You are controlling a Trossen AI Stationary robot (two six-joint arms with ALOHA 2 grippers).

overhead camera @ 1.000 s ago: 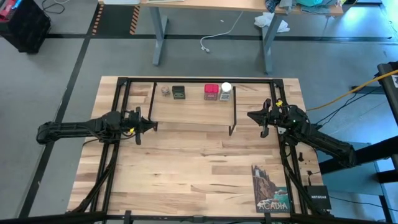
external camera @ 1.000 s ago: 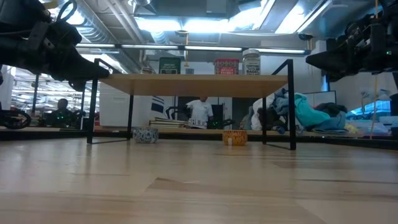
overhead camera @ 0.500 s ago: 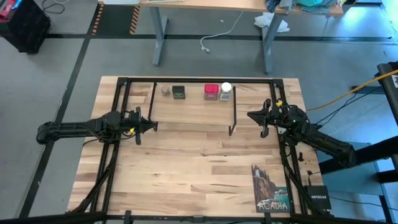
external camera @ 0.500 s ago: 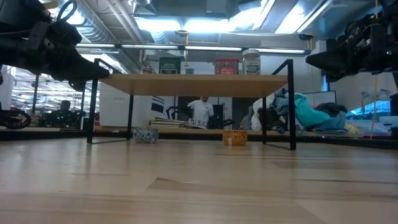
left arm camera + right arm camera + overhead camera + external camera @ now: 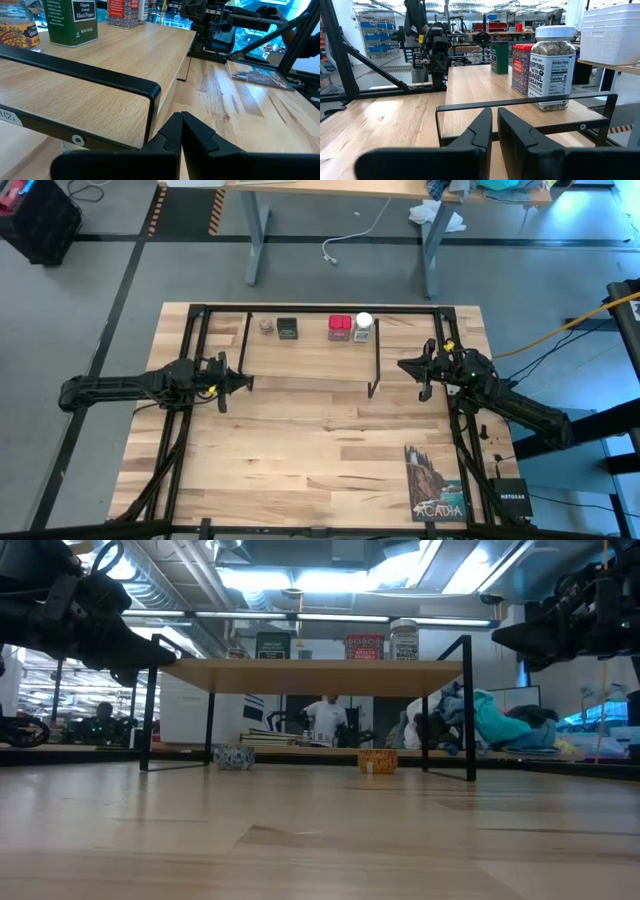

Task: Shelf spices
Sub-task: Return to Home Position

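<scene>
High view: the shelf (image 5: pixel 310 365) sits upper middle on the table (image 5: pixel 300 460). Four spices stand in a row along its top edge: tiny jar (image 5: pixel 266 326), dark tin (image 5: pixel 288 329), red tin (image 5: pixel 340 328), white-capped jar (image 5: pixel 363 327). The left gripper (image 5: pixel 243 382) is just off the shelf's left end and the right gripper (image 5: pixel 405 364) just off its right end, tips facing inward, both empty.

Low view: the plank runs across the centre with the spices on top. The left gripper (image 5: pixel 165 657) is at the left end and the right gripper (image 5: pixel 505 637) at far right, clear of the shelf.

Left wrist view: the fingers (image 5: pixel 200 137) are pressed together on nothing, with the dark tin (image 5: pixel 72 22) at upper left.

Right wrist view: the fingers (image 5: pixel 475 132) are together with only a thin slit between them, holding nothing. The white-capped jar (image 5: pixel 550 65) is at upper right.

The row runs left-right. The left arm is nearer the tiny jar and the right arm nearer the white-capped jar. Shelving looks done, so retreating likely just means backing outward, clear of the shelf's legs.
</scene>
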